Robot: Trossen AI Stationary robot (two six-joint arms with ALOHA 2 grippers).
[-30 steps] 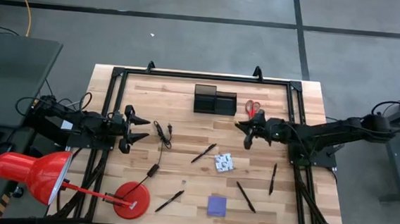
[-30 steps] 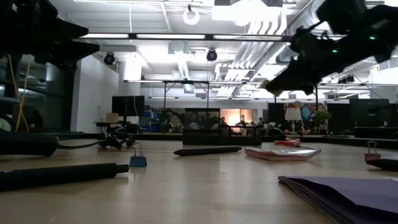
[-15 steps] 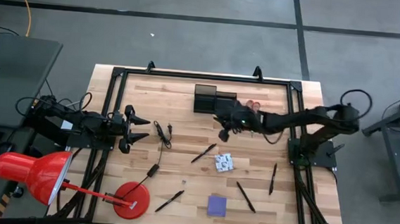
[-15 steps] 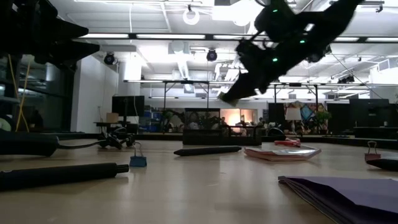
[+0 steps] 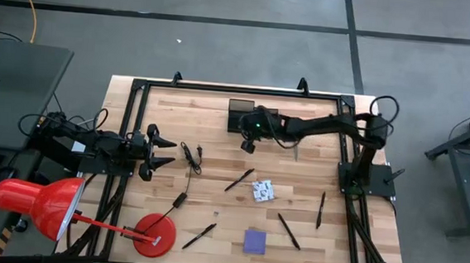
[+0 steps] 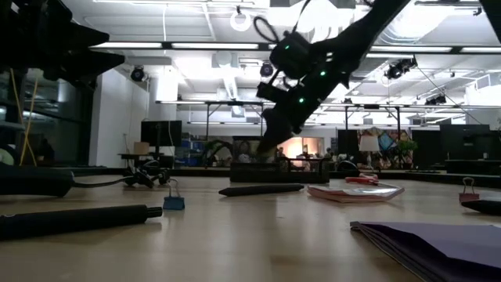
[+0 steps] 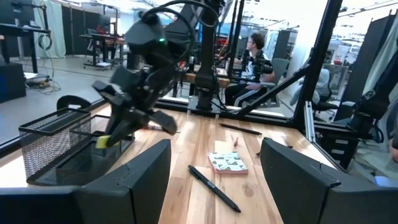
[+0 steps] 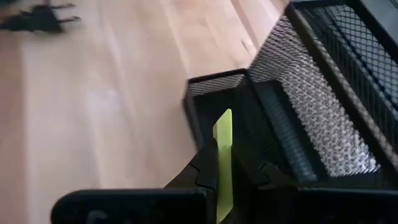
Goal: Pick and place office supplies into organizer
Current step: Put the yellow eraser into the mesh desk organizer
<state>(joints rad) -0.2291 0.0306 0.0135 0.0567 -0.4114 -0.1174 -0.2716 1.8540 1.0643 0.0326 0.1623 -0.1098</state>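
Observation:
My right gripper (image 5: 248,141) hovers at the near left side of the black mesh organizer (image 5: 253,116), shut on a tiny yellow piece (image 8: 224,130). The left wrist view shows the same gripper (image 7: 118,127) and yellow piece (image 7: 104,141) just over the organizer (image 7: 56,143). The white patterned packet (image 5: 263,190), purple pad (image 5: 254,241) and several black pens (image 5: 240,180) lie flat on the table. My left gripper (image 5: 170,153) waits open at the table's left. The arm covers the scissors from above; their red handles (image 6: 362,179) show in the low view. My right gripper pinches the yellow piece between its two fingers (image 8: 202,171), on its lower part. The free end (image 8: 224,121) sticks out edge-on past the fingertips. The fingers slant down from the table's right. The piece is lifted clear, over the organizer's low tray section (image 8: 249,118).
A thin black cable (image 5: 190,157) lies in front of my left gripper. The red lamp base (image 5: 155,234) and lamp head (image 5: 39,202) sit at the near left corner. Black frame rails (image 5: 238,90) border the table. A black pen lies between cable and packet.
My right gripper has swept from beside the scissors toward the table's left and a little toward the far edge, and has come down close over the organizer. It has stayed shut. My left arm has kept still.

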